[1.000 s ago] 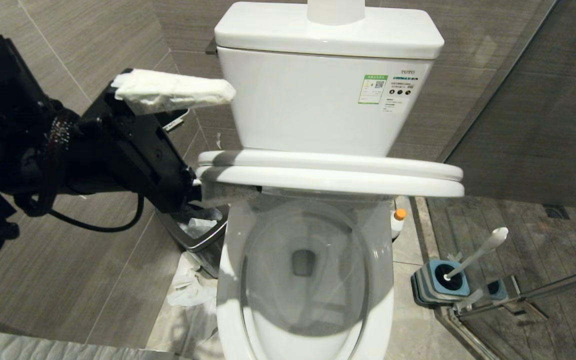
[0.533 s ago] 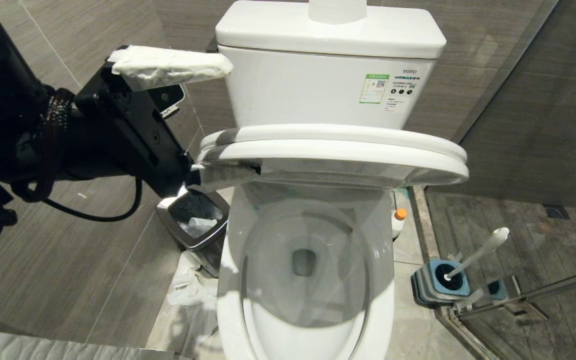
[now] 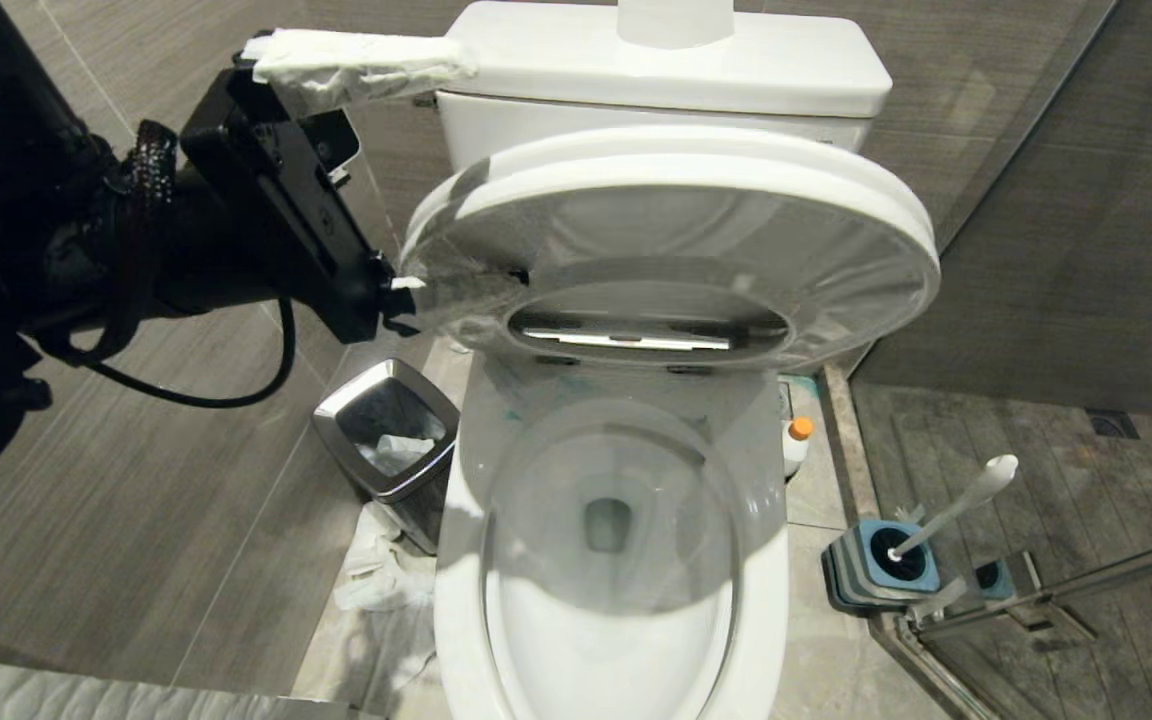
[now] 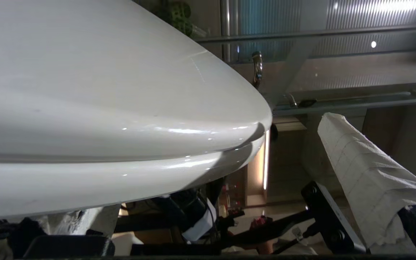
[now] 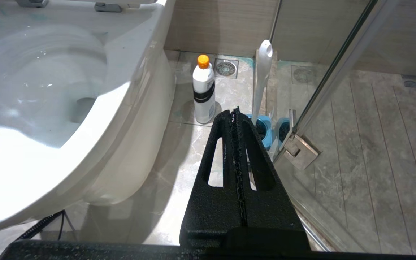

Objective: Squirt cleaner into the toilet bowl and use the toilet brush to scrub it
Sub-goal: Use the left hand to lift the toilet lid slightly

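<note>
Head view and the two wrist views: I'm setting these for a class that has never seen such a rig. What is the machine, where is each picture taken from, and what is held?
This is a two-armed robot in a bathroom. The wide picture comes from a camera on its head, looking down at the toilet bowl. The other two come from cameras on its wrists, behind the fingers.

The left gripper is open, with paper wrapped round its fingers. One finger sits under the edge of the half-raised seat and lid; nothing is clamped.

The right gripper is shut and empty, low beside the bowl.

On the floor stand the cleaner bottle with its orange cap, the toilet brush in its blue holder, and a chrome-rimmed bin.
</note>
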